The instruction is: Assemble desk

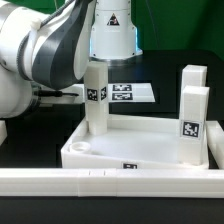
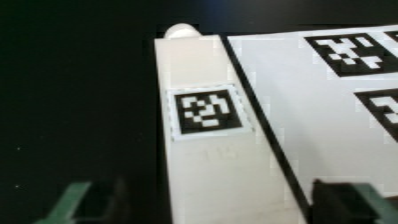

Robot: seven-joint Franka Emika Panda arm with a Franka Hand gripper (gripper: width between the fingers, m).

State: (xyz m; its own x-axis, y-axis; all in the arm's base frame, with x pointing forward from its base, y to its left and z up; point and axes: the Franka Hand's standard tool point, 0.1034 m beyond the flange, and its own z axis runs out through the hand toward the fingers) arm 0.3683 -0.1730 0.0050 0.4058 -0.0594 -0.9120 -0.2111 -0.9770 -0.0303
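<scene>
Black table (image 1: 30, 135), jaws flanking leg (image 1: 96, 95)

Upright leg (image 1: 96, 97) standing in the tabletop (image 1: 140, 148) back corner at the exterior view's left, two more legs (image 1: 192, 105) crowding its opposite end, open tray floor between them, border rail (image 1: 110, 178) barring the table's front edge, marker board (image 1: 130, 93) lying flat behind.
</scene>
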